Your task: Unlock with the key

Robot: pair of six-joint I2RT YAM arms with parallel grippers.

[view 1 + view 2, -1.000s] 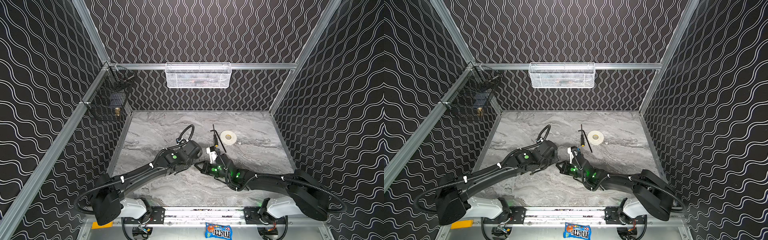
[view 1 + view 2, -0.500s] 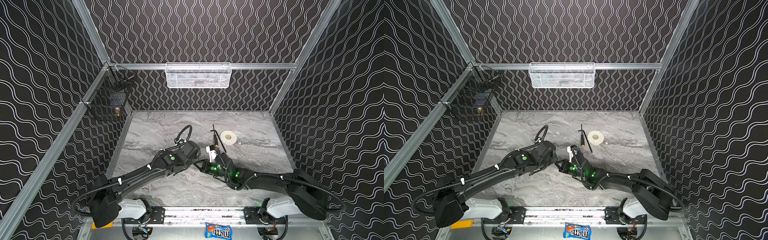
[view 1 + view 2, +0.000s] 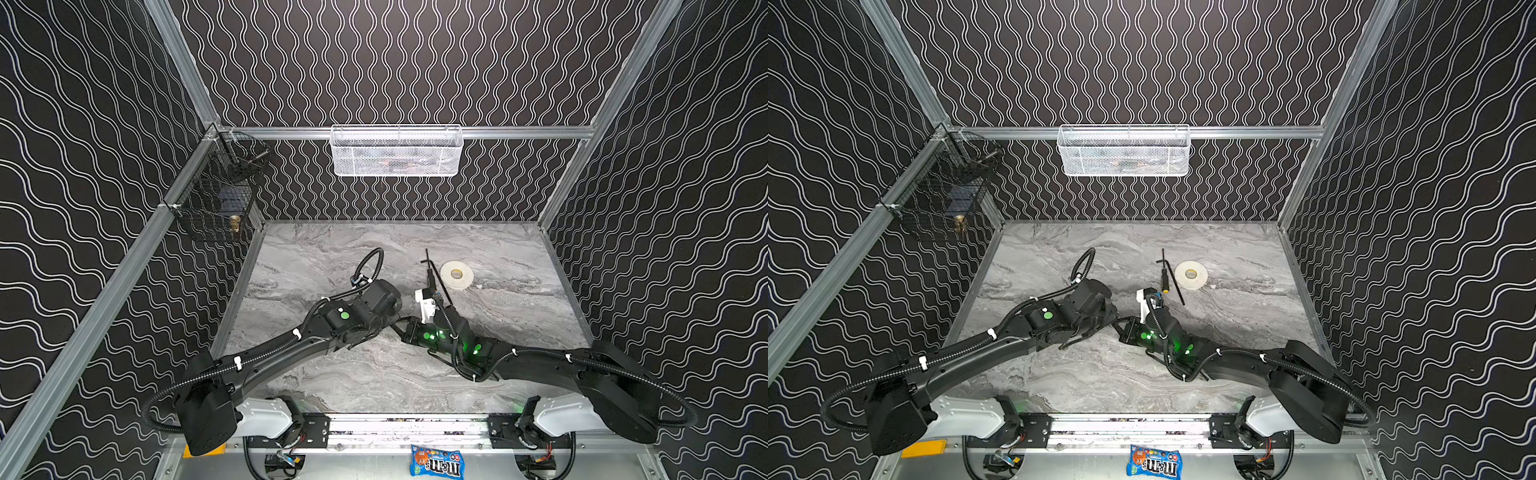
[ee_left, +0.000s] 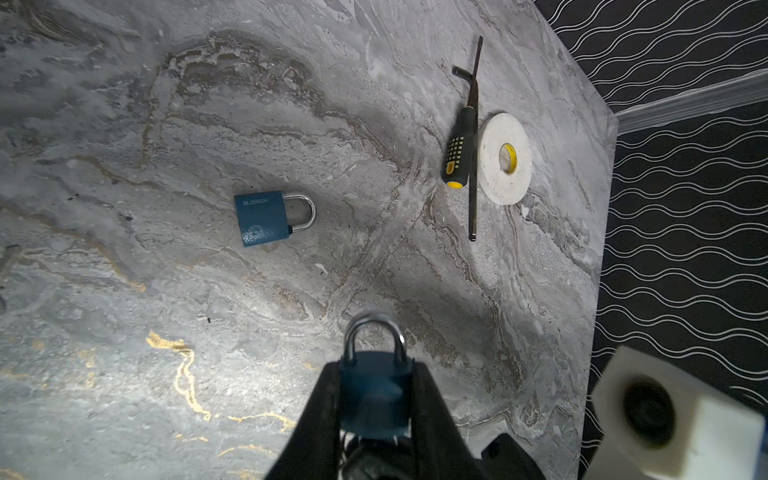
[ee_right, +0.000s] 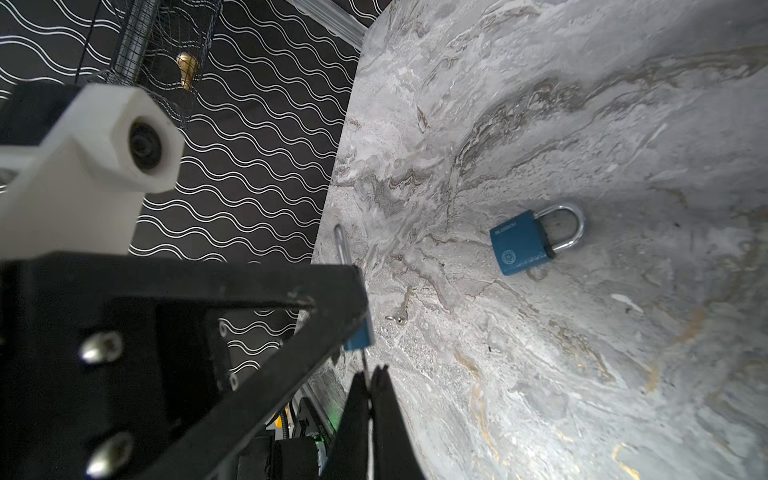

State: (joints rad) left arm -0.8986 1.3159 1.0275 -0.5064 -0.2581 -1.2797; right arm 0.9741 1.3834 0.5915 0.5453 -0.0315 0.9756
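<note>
My left gripper is shut on the body of a blue padlock, whose silver shackle points away from the wrist. My right gripper is shut on a thin key. The key's blade reaches up to the underside of that held padlock. In both top views the two grippers meet tip to tip over the middle of the table, and the padlock and key are hidden between them. A second blue padlock lies flat on the marble, shackle closed.
A small loose key lies on the table near the held padlock. A yellow-and-black screwdriver, a black hex key and a white tape roll lie at the back right. A white mesh basket and a black wire basket hang on the walls.
The left arm has shifted only slightly while the grippers stay joined. Both grips are as before.
</note>
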